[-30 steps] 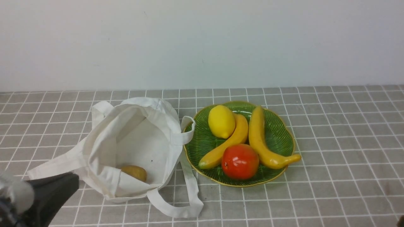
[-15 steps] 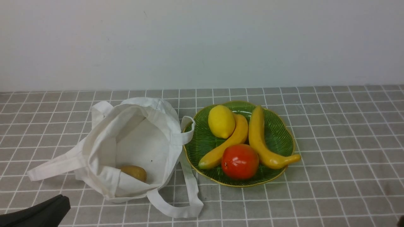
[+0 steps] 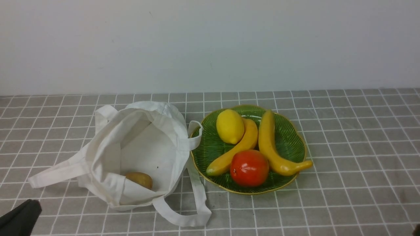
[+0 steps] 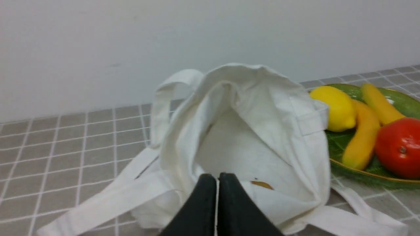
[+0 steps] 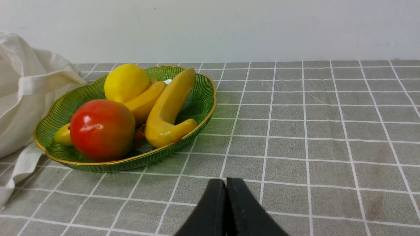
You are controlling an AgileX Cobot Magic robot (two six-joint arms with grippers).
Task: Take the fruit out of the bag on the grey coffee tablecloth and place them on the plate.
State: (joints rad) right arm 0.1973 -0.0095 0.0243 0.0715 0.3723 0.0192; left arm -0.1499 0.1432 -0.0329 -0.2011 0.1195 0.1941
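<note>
While bag holds brown fruit, plate four

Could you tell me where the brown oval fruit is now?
In the front view, the brown fruit lies inside the white bag, left of the green plate.

bag white | plate green, gold rim | tablecloth grey, white grid

I count: one white cloth tote bag; one wavy-edged green plate; one glossy red-orange round fruit; one yellow oval lemon; two yellow curved bananas; one brown-olive oval fruit; one grey grid-lined tablecloth.
</note>
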